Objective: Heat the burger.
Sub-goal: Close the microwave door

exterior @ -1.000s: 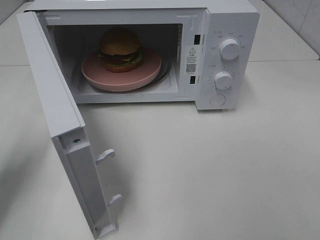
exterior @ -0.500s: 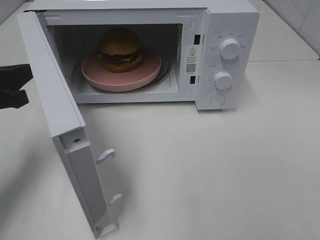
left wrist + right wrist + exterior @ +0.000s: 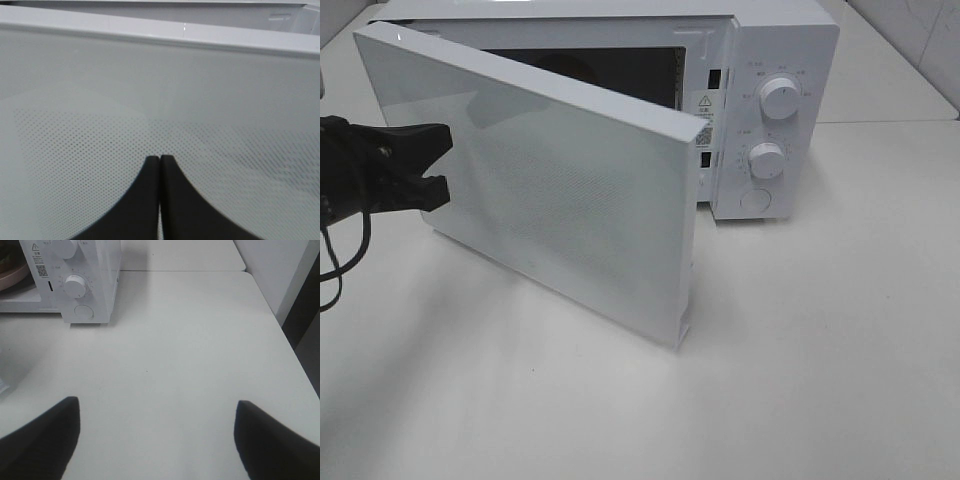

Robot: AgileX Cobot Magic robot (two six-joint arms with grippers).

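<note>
Pressing the left pincer [image 3: 444,168], fully closed and gripping nothing, against the outer face of the half-shut microwave door [image 3: 570,190]; probably using joined tips for pushing, not grasping. Hiding the burger beyond that door from the pincer, apparently inside the oven cavity, with part of it and the plate's edge showing only in the right wrist view. Holding the right pincer [image 3: 157,407] wide open and empty over the counter [image 3: 190,340], dials [image 3: 76,286] well ahead of it, likely awaiting setting.

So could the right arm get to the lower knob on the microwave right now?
Probably yes. The right pincer hangs open over the table with the lower knob in plain view ahead, and the half-shut door does not cover it.
</note>
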